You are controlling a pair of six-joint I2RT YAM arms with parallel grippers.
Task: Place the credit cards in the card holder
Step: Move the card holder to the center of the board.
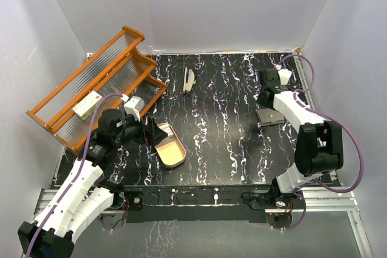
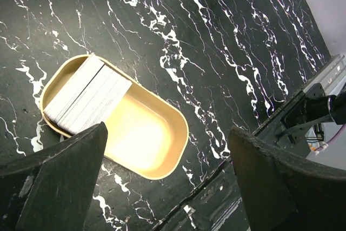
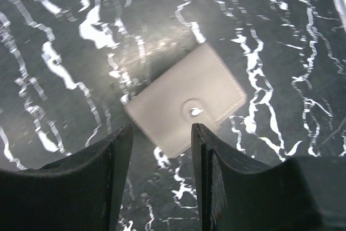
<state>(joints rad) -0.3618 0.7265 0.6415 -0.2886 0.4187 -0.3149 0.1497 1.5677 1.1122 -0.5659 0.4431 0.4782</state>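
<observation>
The credit cards (image 2: 86, 97) are a pale stack lying tilted in the left end of a tan oval tray (image 2: 172, 150). My left gripper (image 2: 167, 152) hangs above the tray's near edge, open wide, with nothing between its dark fingers (image 2: 65, 179). Seen from the top, the left gripper (image 1: 151, 132) covers the tray's far end. The card holder (image 3: 186, 106) lies folded shut on the table, snap button up, also seen from the top (image 1: 270, 116). Above its far edge, clear of it, my right gripper (image 3: 161, 136) is open and empty.
An orange wire rack (image 1: 103, 83) stands at the back left with a white box with red marks (image 1: 87, 105) on it. A small whitish object (image 1: 188, 81) stands at the table's back middle. A metal rail (image 1: 314, 197) runs along the front edge.
</observation>
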